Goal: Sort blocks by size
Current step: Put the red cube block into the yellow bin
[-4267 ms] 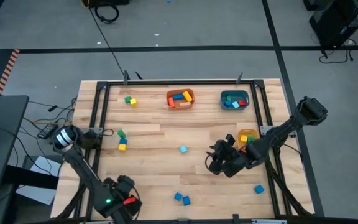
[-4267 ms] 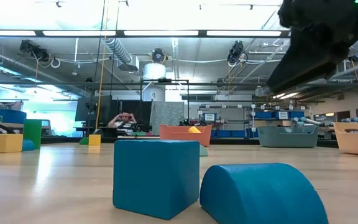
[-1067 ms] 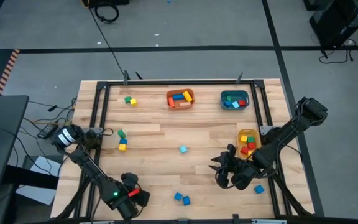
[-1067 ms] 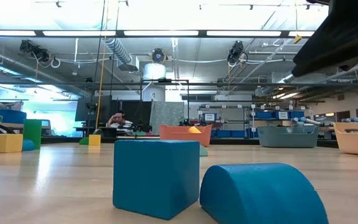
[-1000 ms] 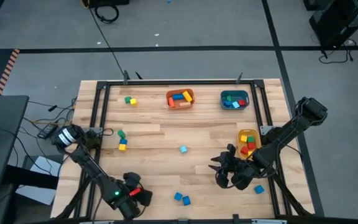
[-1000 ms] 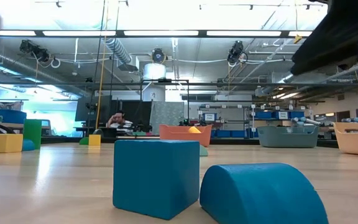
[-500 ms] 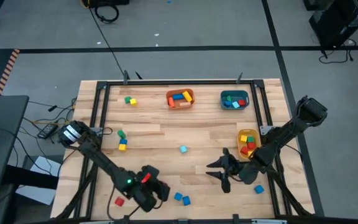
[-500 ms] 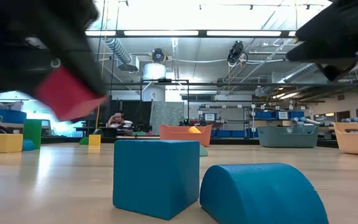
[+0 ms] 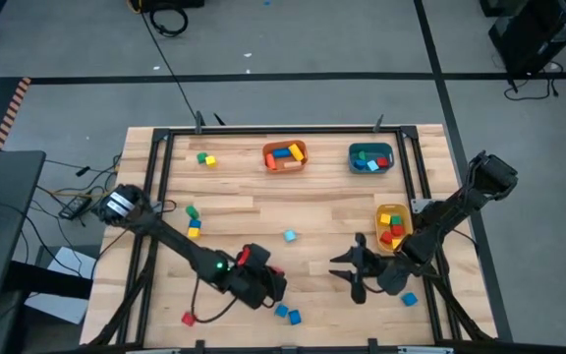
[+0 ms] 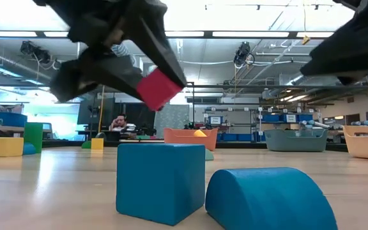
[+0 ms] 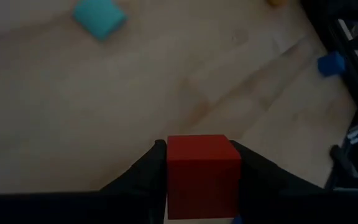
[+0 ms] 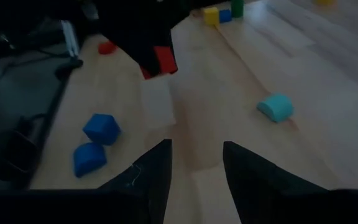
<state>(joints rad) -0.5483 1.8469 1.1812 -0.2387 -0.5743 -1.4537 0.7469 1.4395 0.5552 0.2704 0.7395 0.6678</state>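
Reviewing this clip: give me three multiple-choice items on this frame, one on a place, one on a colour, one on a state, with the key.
1. Where is the yellow bin?
A. by the table's right edge
B. at the table's left edge
C. on the floor

2. What colour is the block in the left gripper?
A. green
B. red
C. yellow

3. How is the right gripper?
A. shut on a blue block
B. shut on the bin
C. open, holding nothing

Key: 1 A, the high view shows it beside the right arm; 2 B, the left wrist view shows a red cube between the fingers; 3 C, the right wrist view shows bare table between its spread fingers.
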